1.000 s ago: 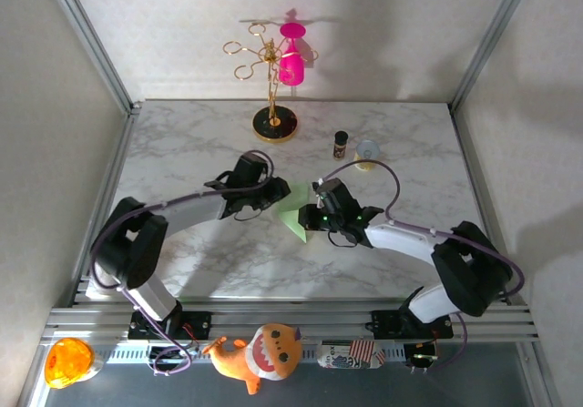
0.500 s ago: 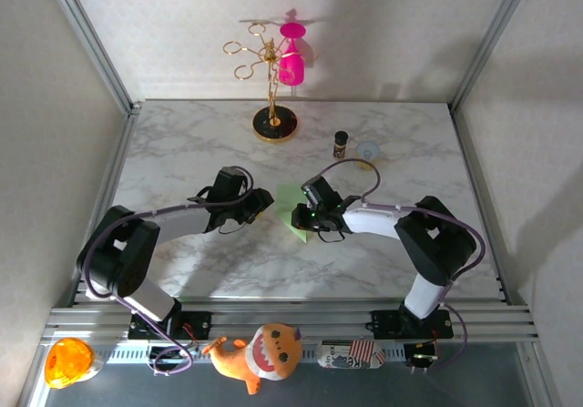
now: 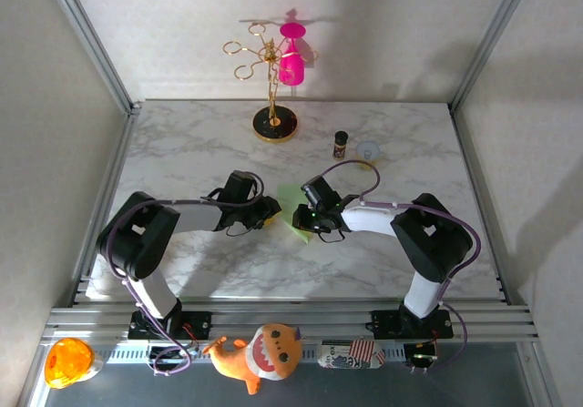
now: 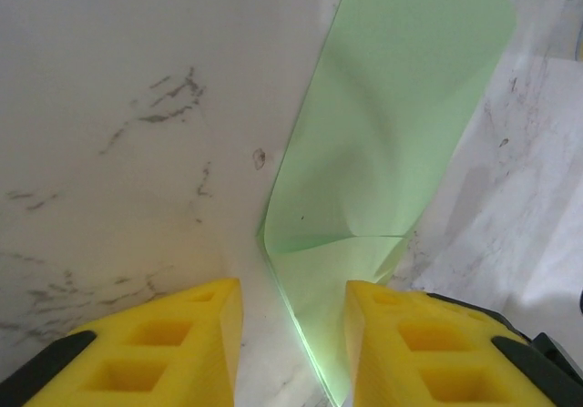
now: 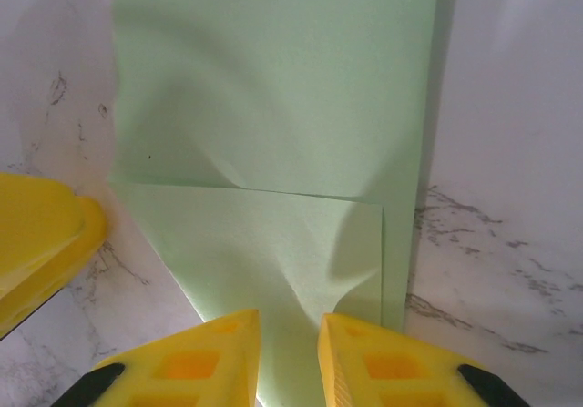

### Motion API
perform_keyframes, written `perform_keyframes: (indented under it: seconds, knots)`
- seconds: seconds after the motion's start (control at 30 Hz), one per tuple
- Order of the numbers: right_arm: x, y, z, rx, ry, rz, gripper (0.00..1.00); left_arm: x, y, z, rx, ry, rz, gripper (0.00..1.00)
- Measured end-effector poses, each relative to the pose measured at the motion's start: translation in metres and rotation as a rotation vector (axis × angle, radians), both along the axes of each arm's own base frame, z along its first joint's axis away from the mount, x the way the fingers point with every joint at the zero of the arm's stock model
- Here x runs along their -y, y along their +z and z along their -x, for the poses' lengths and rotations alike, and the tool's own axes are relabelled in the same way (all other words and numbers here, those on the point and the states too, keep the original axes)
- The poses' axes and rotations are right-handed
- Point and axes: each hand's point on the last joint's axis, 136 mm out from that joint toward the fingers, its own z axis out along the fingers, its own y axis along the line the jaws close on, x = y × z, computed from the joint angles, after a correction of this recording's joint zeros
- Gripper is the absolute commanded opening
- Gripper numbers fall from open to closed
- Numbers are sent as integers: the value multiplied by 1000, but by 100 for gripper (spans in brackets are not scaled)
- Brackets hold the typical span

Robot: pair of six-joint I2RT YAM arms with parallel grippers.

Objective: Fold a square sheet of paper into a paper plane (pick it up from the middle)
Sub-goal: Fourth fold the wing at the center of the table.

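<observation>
A gold wire rack (image 3: 271, 86) stands at the far edge of the marble table (image 3: 173, 147), with a pink cup (image 3: 291, 66) hanging on it. Right of the rack are a small dark bottle (image 3: 341, 143) and a pale cup (image 3: 368, 150). Far nearer, off the table, lies an orange plush toy (image 3: 260, 354).

From above, the thin pale green paper sheet (image 3: 289, 212) is only partly buried under the right gripper (image 3: 300, 218). Both wrist cams chop off its far edge. That small dark bottle (image 3: 341, 143) on the far side is too tiny to make out.
</observation>
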Motion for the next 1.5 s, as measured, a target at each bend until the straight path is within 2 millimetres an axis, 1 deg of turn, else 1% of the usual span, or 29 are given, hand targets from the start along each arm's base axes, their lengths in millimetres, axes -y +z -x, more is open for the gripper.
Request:
perform_keyframes:
  seconds: [0.07, 0.33, 0.53, 0.7, 0.97, 1.1, 1.23, 1.4, 1.5]
  knots:
    - [0, 0, 0, 0, 0, 0, 26, 1, -1, -1, -2, -4, 0, 29]
    - [0, -1, 0, -2, -1, 1, 26, 4, -6, -5, -9, -7, -3, 30]
    - [1, -1, 0, -2, -1, 2, 25, 5, -5, -7, -6, -12, -2, 25]
    - [1, -2, -1, -4, -2, 2, 24, 8, -2, -8, 3, -22, 10, 22]
    - [1, -2, -1, -4, -1, 2, 24, 13, 2, -9, 36, -70, 18, 22]
    - [1, -2, -1, -5, -1, 2, 24, 17, 5, -15, 70, -105, 9, 22]
    - [1, -2, -1, -5, -1, 2, 24, 18, 3, -16, 78, -131, -7, 21]
    - [2, -2, -1, -1, 6, 3, 24, 16, -1, -14, 72, -148, -24, 16]
    - [1, -2, -1, 2, 13, 3, 24, 16, -2, -13, 74, -156, -30, 15]
